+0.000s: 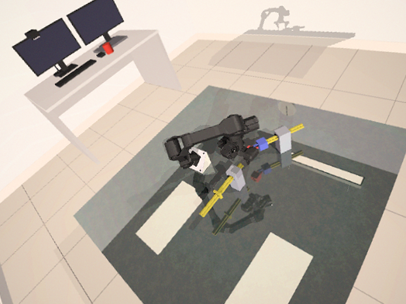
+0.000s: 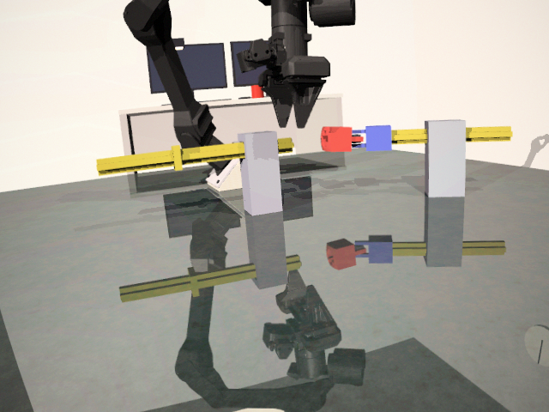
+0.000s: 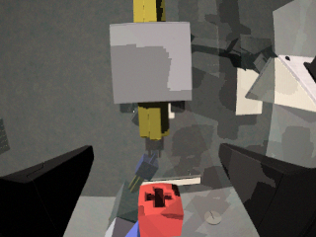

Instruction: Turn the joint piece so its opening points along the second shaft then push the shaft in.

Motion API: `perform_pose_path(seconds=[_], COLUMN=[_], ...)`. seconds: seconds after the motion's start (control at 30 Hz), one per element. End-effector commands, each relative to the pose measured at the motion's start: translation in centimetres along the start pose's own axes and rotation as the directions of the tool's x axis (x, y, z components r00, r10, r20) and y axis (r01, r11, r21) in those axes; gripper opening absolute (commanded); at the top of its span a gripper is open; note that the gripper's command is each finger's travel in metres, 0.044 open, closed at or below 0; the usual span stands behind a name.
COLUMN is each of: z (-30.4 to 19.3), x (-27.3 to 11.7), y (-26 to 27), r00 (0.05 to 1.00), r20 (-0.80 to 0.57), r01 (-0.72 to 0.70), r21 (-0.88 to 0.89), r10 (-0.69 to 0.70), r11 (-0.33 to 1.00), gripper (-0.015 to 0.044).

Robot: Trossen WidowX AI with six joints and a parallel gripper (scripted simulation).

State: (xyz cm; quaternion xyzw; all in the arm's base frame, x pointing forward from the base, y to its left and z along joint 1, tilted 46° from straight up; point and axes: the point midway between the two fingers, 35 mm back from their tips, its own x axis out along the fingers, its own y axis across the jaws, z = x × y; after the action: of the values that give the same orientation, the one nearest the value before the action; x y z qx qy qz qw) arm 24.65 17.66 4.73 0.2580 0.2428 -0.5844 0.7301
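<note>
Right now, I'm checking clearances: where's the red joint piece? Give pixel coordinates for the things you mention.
In the exterior view, the red joint piece (image 2: 339, 139) (image 3: 160, 217) sits right of the open gripper (image 2: 292, 126) (image 3: 157, 152), hinged left of the blue piece (image 2: 378, 137).

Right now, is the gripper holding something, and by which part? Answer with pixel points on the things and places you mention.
Nothing is held: the gripper (image 2: 292, 125) (image 3: 157, 152) is open, and the red joint piece (image 2: 336, 138) (image 3: 160, 212) is not gripped.

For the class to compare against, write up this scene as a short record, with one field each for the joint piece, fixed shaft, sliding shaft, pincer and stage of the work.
Joint piece: red, hinged to a blue piece, cross-shaped opening
Fixed shaft: yellow, through a grey block
Sliding shaft: yellow, with a collar, through a second grey block
Pincer: open, holding nothing
Stage: shaft end outside the opening, not yet inserted
</note>
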Motion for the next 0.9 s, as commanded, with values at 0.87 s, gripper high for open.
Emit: perform_pose_path(seconds=[0.87], z=[-6.9], x=[3.0], y=[-0.4], r00=[1.000], r20=[0.013], r01=[0.005], r21=[-0.009], r10=[-0.005], r11=[1.000], gripper=[0.0440])
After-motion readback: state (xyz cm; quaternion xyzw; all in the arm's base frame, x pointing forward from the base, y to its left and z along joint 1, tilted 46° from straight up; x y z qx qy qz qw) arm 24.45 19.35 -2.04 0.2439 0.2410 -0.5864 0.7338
